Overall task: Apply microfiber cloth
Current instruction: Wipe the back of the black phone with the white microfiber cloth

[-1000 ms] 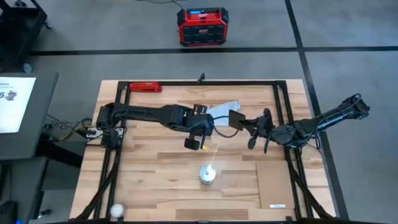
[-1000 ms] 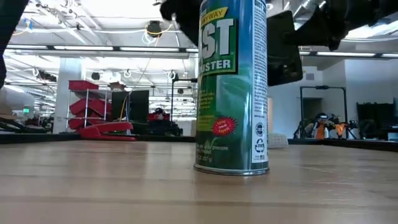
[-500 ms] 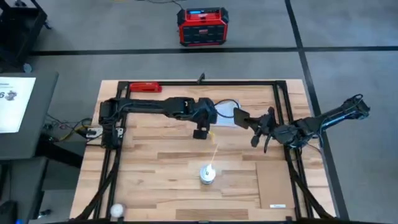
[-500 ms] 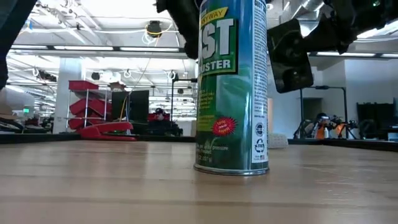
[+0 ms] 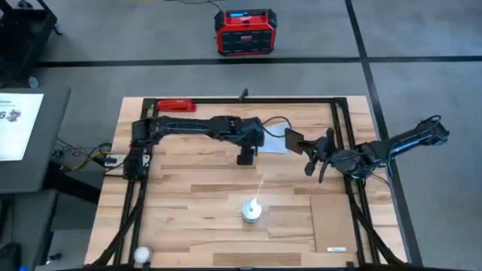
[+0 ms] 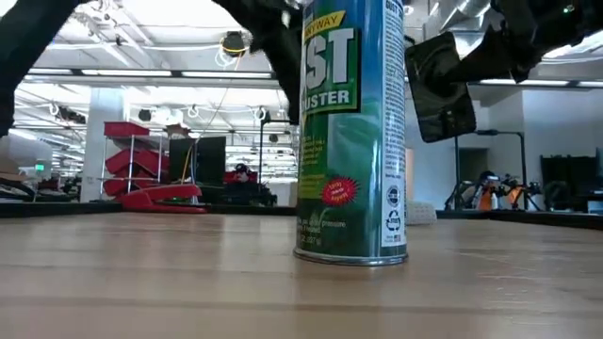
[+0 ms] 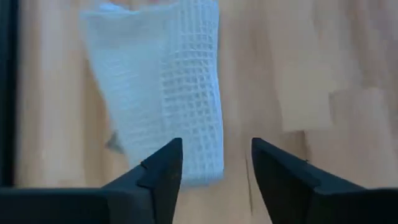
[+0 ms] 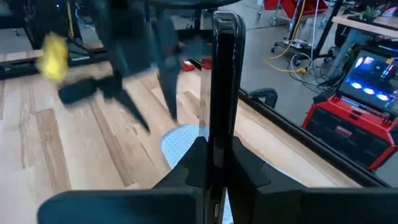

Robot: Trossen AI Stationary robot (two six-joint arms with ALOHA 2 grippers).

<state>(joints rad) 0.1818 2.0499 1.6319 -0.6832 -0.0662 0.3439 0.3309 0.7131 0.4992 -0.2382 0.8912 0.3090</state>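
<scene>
The pale grey-blue microfiber cloth [image 5: 275, 140] lies flat on the wooden table, far of centre; its waffle weave shows in the left wrist view [image 7: 163, 93]. My left gripper [image 5: 247, 156] is open just near-left of the cloth, and the cloth's near edge lies ahead of its fingers [image 7: 214, 165]. My right gripper [image 5: 312, 153] is shut on a black phone [image 5: 295, 141], held in the air just right of the cloth. The phone also shows in the low view [image 6: 438, 89]. My right gripper pinches the phone's lower end [image 8: 219, 146] between its two fingers, one on each flat face. The fingers come roughly level from the table's right. The phone sticks out past them edge-on, tilted [image 6: 441, 94], and lifted clear of the table and the cloth.
A green duster spray can [image 5: 251, 211] stands near centre front. A tan patch [image 5: 335, 222] lies at the near right. A red stapler [image 5: 175, 105] sits at the far left, a white ball [image 5: 141, 254] at the near-left corner. A black frame [image 5: 343, 120] rims the table.
My left gripper has swung from the table's middle toward the far edge, up to the cloth. My right gripper has shifted slightly toward the right edge, and the phone has tipped from nearly upright to tilted. The cloth has not moved.
</scene>
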